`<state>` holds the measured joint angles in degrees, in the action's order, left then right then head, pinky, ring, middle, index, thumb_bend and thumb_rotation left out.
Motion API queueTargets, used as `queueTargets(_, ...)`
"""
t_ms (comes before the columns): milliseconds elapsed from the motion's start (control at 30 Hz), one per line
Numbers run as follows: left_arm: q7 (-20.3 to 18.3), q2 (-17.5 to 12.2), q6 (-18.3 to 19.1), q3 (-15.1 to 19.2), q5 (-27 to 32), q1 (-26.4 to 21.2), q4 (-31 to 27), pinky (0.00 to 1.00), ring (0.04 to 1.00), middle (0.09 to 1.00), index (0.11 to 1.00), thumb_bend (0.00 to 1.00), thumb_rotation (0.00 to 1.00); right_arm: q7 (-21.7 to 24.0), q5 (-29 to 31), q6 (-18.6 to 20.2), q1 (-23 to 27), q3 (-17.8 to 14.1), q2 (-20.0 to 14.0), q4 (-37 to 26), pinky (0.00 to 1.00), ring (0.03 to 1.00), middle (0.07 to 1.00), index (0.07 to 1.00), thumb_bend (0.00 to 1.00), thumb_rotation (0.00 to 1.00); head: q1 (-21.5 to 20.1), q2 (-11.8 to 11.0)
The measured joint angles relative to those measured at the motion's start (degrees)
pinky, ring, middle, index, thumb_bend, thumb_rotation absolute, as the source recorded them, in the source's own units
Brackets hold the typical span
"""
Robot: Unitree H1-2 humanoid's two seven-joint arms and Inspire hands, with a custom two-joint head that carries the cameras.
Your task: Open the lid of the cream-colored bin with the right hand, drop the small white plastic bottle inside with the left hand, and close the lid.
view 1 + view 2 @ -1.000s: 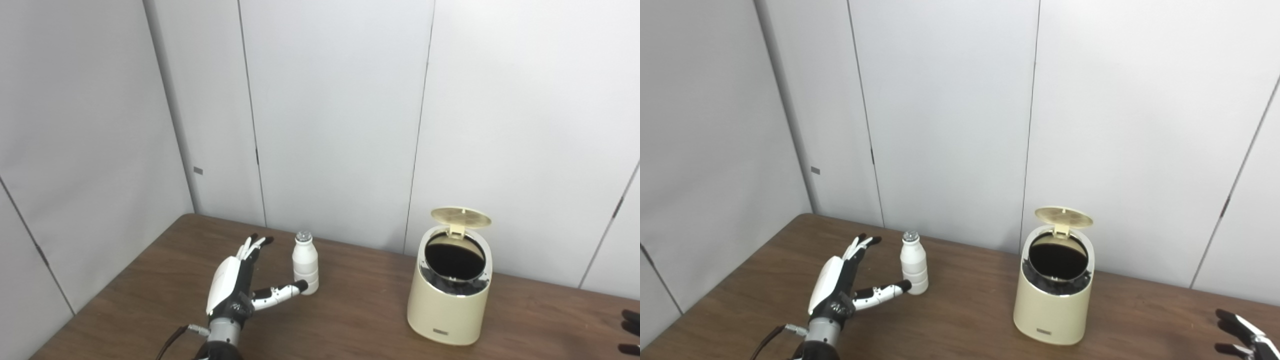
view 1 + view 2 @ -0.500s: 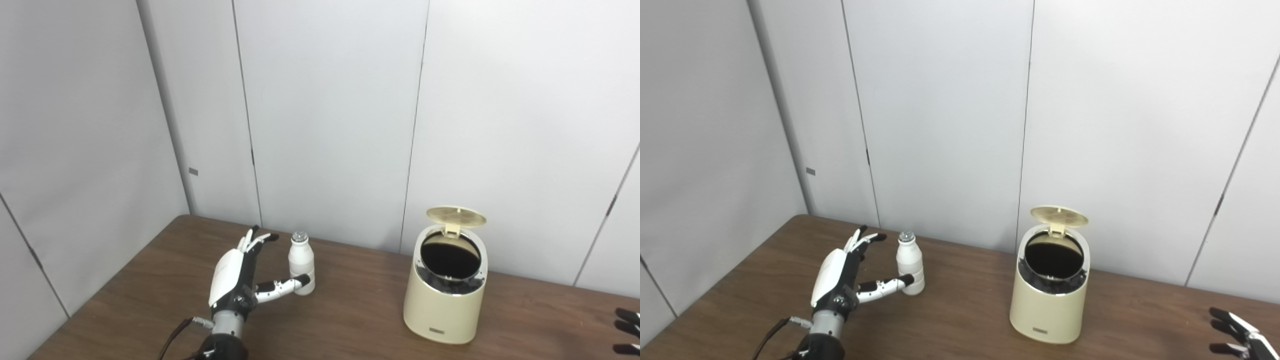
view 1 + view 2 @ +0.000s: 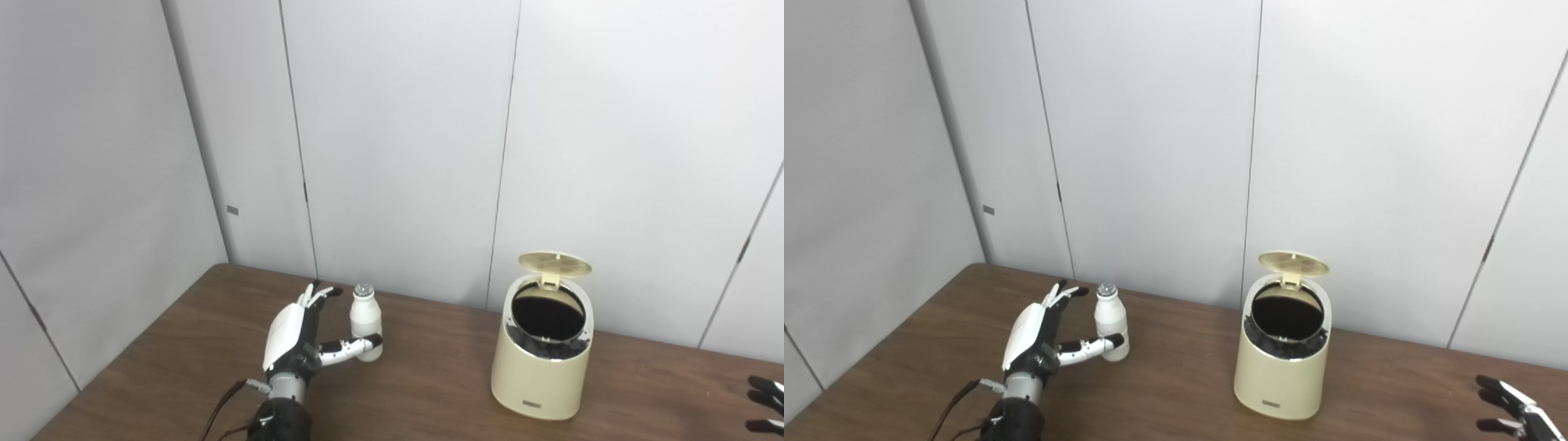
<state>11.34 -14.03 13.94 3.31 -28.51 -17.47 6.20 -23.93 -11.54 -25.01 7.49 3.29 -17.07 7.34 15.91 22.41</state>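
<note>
Standing across the brown table (image 3: 184, 343), you see the cream-colored bin (image 3: 542, 361) with its lid (image 3: 555, 264) tipped up and its dark mouth clear. Well apart to its left the small white plastic bottle (image 3: 365, 318) stands upright, long axis vertical. The left hand (image 3: 293, 340) is right beside it, much nearer than the right hand (image 3: 1513, 407), which waits spread and empty at the table's far right edge. The left fingers (image 3: 315, 297) are spread behind the bottle and the thumb crosses its base in front; no grip has closed yet, I judge.
</note>
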Motion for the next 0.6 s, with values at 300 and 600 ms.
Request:
queueTargets(300, -1.9, 0.0, 3.5, -0.9, 0.2, -0.4, 0.0, 0.87, 1.0, 1.0, 0.853, 1.0, 0.41, 1.5, 1.0, 0.0, -0.4, -0.5, 0.2, -0.3, 0.55, 0.733, 0.773, 0.721, 0.91, 0.75, -0.8, 0.0)
queueTargets(600, -2.9, -0.5, 3.5, -1.8, 0.3, -1.6, 0.4, 0.89, 1.0, 0.997, 0.835, 1.0, 0.38, 1.6, 0.3, 0.0, -1.1, -1.1, 0.3, -1.4, 0.53, 0.724, 0.772, 0.726, 0.93, 0.77, -1.3, 0.4)
